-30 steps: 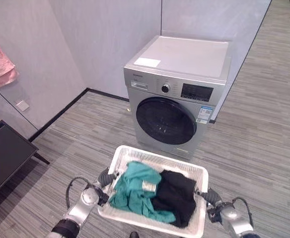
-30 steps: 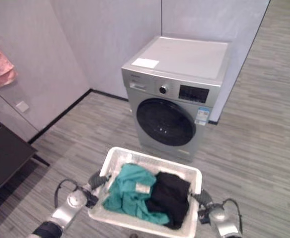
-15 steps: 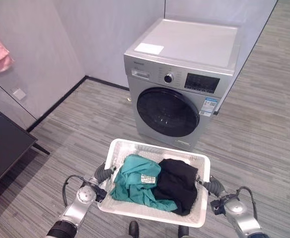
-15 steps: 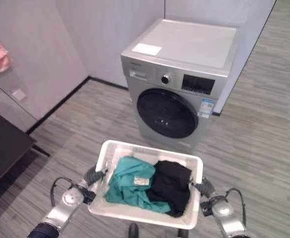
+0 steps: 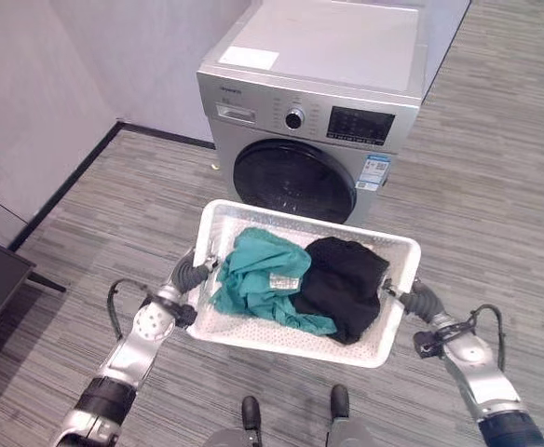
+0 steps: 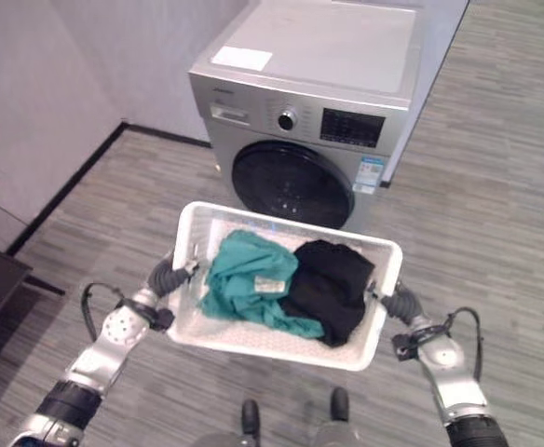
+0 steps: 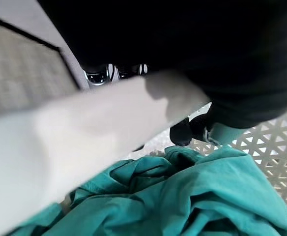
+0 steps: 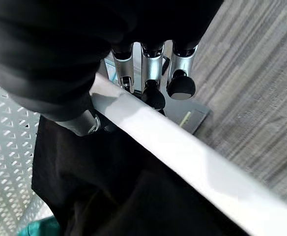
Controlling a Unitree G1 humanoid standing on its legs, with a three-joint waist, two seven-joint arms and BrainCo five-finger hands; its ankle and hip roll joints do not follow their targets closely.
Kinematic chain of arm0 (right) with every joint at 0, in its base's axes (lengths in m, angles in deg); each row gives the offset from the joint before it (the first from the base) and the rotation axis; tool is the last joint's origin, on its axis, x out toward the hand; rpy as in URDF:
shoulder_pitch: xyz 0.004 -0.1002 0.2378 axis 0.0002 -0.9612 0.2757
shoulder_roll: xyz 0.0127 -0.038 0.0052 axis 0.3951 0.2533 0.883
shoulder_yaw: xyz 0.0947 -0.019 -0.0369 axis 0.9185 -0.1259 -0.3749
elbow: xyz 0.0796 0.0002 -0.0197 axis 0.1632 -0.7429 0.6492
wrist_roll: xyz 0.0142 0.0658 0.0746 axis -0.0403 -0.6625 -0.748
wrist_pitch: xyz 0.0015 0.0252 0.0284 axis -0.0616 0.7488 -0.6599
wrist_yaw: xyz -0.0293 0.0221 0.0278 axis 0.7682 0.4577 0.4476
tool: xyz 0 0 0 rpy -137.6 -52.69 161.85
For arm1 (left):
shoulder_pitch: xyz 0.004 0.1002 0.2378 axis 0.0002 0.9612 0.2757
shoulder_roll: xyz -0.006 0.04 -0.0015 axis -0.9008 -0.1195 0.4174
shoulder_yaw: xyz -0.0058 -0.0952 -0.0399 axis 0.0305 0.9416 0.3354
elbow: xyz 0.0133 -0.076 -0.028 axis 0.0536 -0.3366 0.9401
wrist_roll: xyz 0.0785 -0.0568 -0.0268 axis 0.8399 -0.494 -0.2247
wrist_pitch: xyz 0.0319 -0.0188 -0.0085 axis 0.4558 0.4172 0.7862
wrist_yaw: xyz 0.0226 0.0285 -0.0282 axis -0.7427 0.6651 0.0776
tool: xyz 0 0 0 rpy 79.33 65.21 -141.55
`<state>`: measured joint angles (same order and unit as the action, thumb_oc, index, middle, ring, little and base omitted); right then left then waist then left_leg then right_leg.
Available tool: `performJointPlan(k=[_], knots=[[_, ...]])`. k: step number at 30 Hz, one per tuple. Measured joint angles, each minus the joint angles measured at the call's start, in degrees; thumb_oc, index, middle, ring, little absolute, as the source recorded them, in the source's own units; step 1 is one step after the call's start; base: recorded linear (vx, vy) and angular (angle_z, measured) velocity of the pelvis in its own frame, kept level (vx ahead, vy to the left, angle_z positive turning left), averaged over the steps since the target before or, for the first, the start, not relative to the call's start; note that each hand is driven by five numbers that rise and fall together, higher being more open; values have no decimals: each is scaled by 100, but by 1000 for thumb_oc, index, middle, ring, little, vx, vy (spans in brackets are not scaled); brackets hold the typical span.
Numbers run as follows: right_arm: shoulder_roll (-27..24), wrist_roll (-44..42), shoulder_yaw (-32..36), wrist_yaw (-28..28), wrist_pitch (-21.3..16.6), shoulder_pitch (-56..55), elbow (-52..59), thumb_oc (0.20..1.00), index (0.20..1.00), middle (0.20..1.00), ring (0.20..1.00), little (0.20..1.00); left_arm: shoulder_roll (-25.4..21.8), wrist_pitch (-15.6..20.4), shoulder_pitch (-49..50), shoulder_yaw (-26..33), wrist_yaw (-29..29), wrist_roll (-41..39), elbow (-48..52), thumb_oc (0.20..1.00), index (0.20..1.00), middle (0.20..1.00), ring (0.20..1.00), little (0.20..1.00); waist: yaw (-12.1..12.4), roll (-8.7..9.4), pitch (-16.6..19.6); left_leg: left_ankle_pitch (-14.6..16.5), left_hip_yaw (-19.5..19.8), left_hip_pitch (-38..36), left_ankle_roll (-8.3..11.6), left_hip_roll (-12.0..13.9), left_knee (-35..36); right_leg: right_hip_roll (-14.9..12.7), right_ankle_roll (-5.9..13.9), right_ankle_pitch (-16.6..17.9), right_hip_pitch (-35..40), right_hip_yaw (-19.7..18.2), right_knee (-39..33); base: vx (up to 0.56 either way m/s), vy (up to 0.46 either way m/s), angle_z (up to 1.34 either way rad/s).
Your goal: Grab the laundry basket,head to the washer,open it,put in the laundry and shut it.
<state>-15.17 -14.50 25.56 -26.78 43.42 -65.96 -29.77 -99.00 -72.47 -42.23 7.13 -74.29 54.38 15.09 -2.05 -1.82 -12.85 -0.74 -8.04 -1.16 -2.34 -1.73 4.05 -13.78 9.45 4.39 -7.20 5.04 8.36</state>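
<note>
The white holey laundry basket (teal and black clothes inside) was gripped by the left hand and right hand before the silver washer.

Two silver-grey arms, dark ribbed wrist covers, left hand and right hand with silver dark-tipped fingers.

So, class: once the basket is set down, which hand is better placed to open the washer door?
Probably the left hand: the silver washer's dark round door sits toward that side of the white plastic laundry basket. The right hand is further off.
</note>
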Motion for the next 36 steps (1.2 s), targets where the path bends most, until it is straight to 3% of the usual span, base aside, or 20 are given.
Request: performJointPlan(k=[3, 5, 10, 11, 12, 13, 14, 15, 16, 17, 18, 21, 22, 24, 26, 29, 30, 32, 33, 36], knots=[[-78, -1, -1, 19, 0, -59, 163, 200, 200, 200, 200, 200, -28, -19, -19, 6, 4, 5, 18, 200, 200, 200, 200, 200, -51, 40, -45, 79, -187, -213, -151, -72, 25, -131, -57, 94, -516, 343, 1055, 145, 154, -29], [-194, 0, 0, 7, 46, -157, 395, 200, 200, 200, 200, 200, -27, -23, 26, 43, 6, 4, 39, 200, 200, 200, 200, 200, -31, 40, -56, 101, -221, -368, -229, -1, 133, -16, 1, -338, -956, 611, 1756, 169, 21, -36], [-445, -1, 174, 52, 46, -172, 874, 200, 200, 200, 200, 200, -101, -17, -32, 87, 13, 1, 148, 200, 200, 200, 200, 200, -222, 242, -2, 338, -208, -414, -156, 15, 128, 498, -248, -512, -1322, 1428, 929, 250, -51, -2], [-453, 0, 232, 57, 46, -233, 943, 200, 200, 200, 200, 200, -76, -16, -46, 77, 13, 1, 163, 200, 200, 200, 200, 200, -238, 257, 10, 382, -181, -534, -47, 21, 102, 620, -374, -406, -1247, 1244, 543, 296, -95, 54], [-481, -1, 240, 62, 47, -512, 983, 200, 200, 200, 200, 200, 76, -12, 6, 73, 13, 4, 191, 200, 200, 200, 200, 200, -317, 181, 181, 740, -16, -978, 224, 167, -12, 958, -970, 123, -567, 1179, -156, 342, -301, 51], [-520, -1, 244, 33, 52, -573, 990, 200, 200, 200, 200, 200, 109, -22, -12, 78, 13, 36, 191, 200, 200, 200, 200, 200, -300, 9, 280, 814, -50, -1005, 377, 402, -402, 1183, -1189, 50, -211, 1228, -356, 237, -310, 64], [-512, -15, 299, 74, 51, -693, 1096, 200, 200, 200, 200, 200, 263, -34, -206, 100, 11, 43, 158, 200, 200, 200, 200, 200, -303, 182, 232, 891, 56, -316, 715, 406, -2006, 1185, -1447, -66, 79, 1139, -505, 209, -300, 38], [-510, -18, 421, 138, 54, -878, 1226, 200, 200, 200, 200, 200, 478, -45, -378, 194, 72, 41, 137, 200, 200, 200, 200, 200, -178, 349, 223, 468, 234, 641, 1156, 445, -3879, 1141, -1643, -168, 139, 1098, -524, 97, -45, -12], [-537, -67, 631, 105, 50, -793, 1300, 200, 200, 200, 200, 200, 419, -9, -519, 132, 152, 35, 209, 200, 200, 200, 200, 200, 159, 506, 183, -26, 402, 2002, 1258, 811, -5954, 1234, -1454, -134, 436, 878, -693, 123, 21, -56], [-524, -72, 552, 135, 43, -447, 1220, 200, 200, 200, 200, 200, 218, -14, -618, 145, 153, 32, 159, 200, 200, 200, 200, 200, 128, 645, 171, 161, 691, 2497, 1204, 894, -5757, 1304, -1430, -184, 598, 818, -717, 163, 130, -107], [-532, -72, 441, 180, 43, -159, 1159, 200, 200, 200, 200, 200, 78, -11, -718, 165, 196, 23, 136, 200, 200, 200, 200, 200, 136, 788, 175, 167, 728, 2742, 1134, 1124, -4728, 1369, -1368, -230, 765, 778, -794, 195, 173, -103], [-345, -72, 106, 382, 40, 301, 1027, 200, 200, 200, 200, 200, -256, 75, -971, 169, 408, 31, -127, 200, 200, 200, 200, 200, 133, 689, 202, -2, 1949, 2226, 1186, 1685, -1285, 1824, -1168, -448, 1107, 206, -804, 187, 183, -141], [-339, -66, 20, 384, 40, 293, 1027, 200, 200, 200, 200, 200, -278, 66, -951, 169, 415, 29, -214, 200, 200, 200, 200, 200, 171, 686, 207, -70, 2002, 1931, 1181, 1583, -1103, 1803, -1155, -473, 1191, 101, -814, 164, 197, -164], [-365, -63, 51, 380, 41, -49, 1164, 200, 200, 200, 200, 200, -287, 116, -915, 64, 413, 44, -243, 200, 200, 200, 200, 200, 66, 585, 242, -67, 1437, 1358, 1146, 1130, -1339, 1638, -1218, -576, 1495, 14, -1025, 82, 204, -105], [-366, -74, 166, 362, 41, -439, 1319, 200, 200, 200, 200, 200, -368, 360, -843, 58, 426, 130, 143, 200, 200, 200, 200, 200, -77, 381, 349, -264, 1026, 868, 868, 921, -1081, 1678, -1101, -652, 1564, -95, -1033, 39, 124, -34], [-361, -206, 340, 197, 30, -800, 1537, 200, 200, 200, 200, 200, -416, 407, -698, 40, 424, 279, 382, 200, 200, 200, 200, 200, -204, 205, 315, -507, 909, 259, 432, 836, -466, 1532, -759, -1104, 1171, -135, -3, 34, 55, -8], [-383, -215, 344, 156, 28, -826, 1573, 200, 200, 200, 200, 200, -412, 377, -622, 41, 424, 280, 370, 200, 200, 200, 200, 200, -203, 155, 373, -494, 956, 258, 419, 818, -417, 1528, -770, -1146, 1088, -139, -40, 38, -7, 11], [-442, -215, 377, 26, 29, -849, 1662, 200, 200, 200, 200, 200, -411, 329, -518, 106, 422, 283, 361, 200, 200, 200, 200, 200, -170, 201, 448, -382, 1110, 230, 546, 568, -56, 1295, -770, -713, 1121, -110, -666, 69, -29, 41], [-539, -212, 376, -95, 29, -813, 1683, 200, 200, 200, 200, 200, -445, 255, -421, 138, 421, 343, 359, 200, 200, 200, 200, 200, 14, 245, 460, -331, 812, 231, 606, 573, 51, 1223, -798, -624, 1184, -109, -915, 89, -86, 46], [-815, -169, 325, -107, 63, -405, 1615, 200, 200, 200, 200, 200, -454, 180, -365, 166, 424, 377, 368, 200, 200, 200, 200, 200, 248, 342, 502, -463, 777, 228, 482, 595, 4, 1231, -742, -602, 1347, 49, -1018, 34, -90, 25]])
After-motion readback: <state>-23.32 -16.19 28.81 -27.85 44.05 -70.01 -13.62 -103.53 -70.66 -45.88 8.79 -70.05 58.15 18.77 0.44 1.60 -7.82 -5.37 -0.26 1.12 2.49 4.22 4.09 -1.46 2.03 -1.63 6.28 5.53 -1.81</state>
